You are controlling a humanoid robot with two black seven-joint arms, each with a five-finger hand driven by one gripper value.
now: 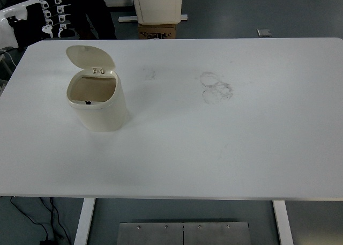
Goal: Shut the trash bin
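trash bin [97, 103] cream, tan inside | surface [225, 148] white, faint grey ring smudges | left hand [51, 17] looks black-and-white
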